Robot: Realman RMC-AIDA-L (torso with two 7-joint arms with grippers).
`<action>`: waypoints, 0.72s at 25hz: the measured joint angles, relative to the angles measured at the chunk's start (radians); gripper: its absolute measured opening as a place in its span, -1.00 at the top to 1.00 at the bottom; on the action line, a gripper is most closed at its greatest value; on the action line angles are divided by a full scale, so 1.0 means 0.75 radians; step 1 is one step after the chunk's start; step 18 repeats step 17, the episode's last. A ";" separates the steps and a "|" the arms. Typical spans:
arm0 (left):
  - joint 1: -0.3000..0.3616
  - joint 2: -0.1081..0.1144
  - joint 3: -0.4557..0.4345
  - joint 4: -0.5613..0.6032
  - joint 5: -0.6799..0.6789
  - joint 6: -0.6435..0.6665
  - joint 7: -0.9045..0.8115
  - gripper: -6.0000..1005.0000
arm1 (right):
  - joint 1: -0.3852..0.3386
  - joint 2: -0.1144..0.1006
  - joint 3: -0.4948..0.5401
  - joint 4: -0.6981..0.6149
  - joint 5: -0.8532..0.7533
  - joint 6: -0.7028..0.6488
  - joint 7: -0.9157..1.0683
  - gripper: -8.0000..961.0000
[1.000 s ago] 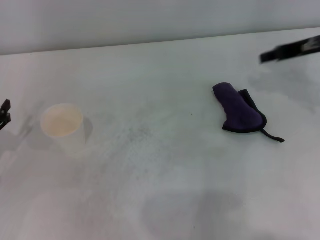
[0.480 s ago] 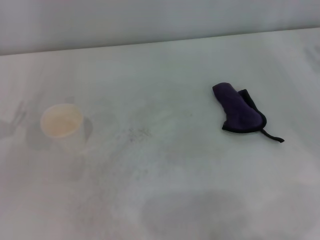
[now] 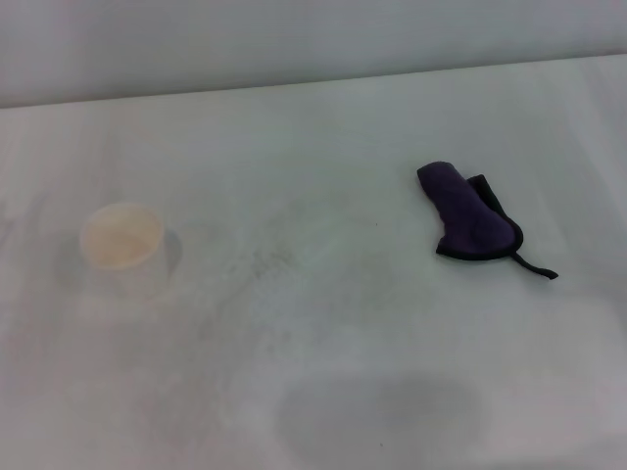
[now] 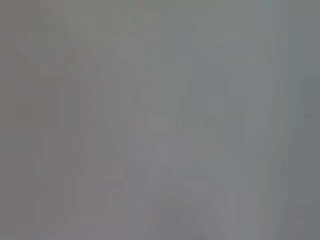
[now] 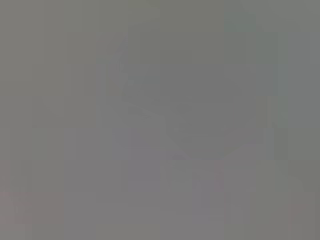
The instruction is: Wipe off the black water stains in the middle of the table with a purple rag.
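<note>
The table (image 3: 323, 117) fills the head view, broad and white, with only faint grey speckles and smudges near its middle; no solid black blot shows, so the wiping looks done, or nearly so. A pale cup (image 3: 121, 247) stands toward the robot's left. The purple rag (image 3: 468, 225) lies crumpled toward the right, well apart from the cup, its thin black tail trailing off toward the table's near edge. Neither gripper appears in any view, and both wrist views show only grey, so I cannot tell how the fingers stand. If any smudge must go, the next move calls for reaching the rag again. A second ago both arms showed at the head view's side edges; now they are gone.
</note>
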State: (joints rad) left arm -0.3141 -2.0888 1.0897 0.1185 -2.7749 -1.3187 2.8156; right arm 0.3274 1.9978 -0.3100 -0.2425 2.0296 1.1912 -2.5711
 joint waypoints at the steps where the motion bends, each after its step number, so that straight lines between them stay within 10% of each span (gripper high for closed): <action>1: 0.000 -0.001 0.000 -0.007 -0.012 -0.007 0.001 -0.77 | 0.003 0.000 0.000 0.033 0.035 0.002 -0.063 0.11; 12: -0.010 0.001 0.061 -0.063 -0.019 -0.041 0.010 -0.77 | -0.001 0.002 0.002 0.072 0.065 -0.009 -0.239 -0.81; 18: -0.018 0.006 0.072 -0.051 0.052 -0.056 0.011 -0.77 | 0.005 0.003 -0.009 0.073 0.058 -0.017 -0.264 -0.81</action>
